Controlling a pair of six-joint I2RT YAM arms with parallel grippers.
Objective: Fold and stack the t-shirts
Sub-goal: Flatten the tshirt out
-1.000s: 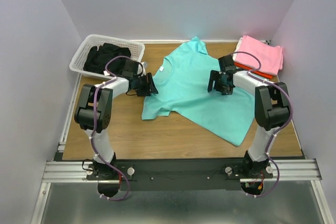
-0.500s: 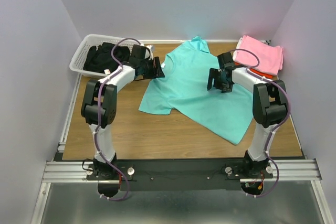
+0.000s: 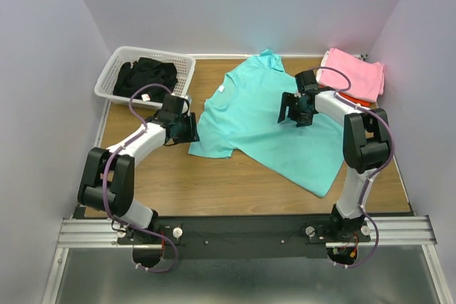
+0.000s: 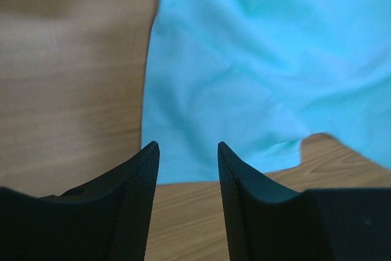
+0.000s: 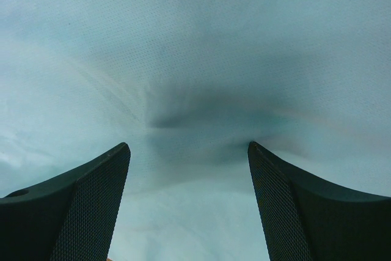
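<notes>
My left tool [image 4: 187, 146] narrow, empty, by a sleeve of the turquoise t-shirt [image 3: 249, 120], right tool [image 5: 188, 145] wide above it; basket [image 3: 105, 76] far-left corner, pink t-shirt [image 3: 354, 72] far-right

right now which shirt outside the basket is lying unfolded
The turquoise t-shirt, spread out flat; the pink t-shirt and the red-orange one under it sit folded in the far right corner.

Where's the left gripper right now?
Top view, left of centre: the left gripper is at the near-left sleeve corner of the turquoise t-shirt, nearer the arm bases than the white basket.
</notes>
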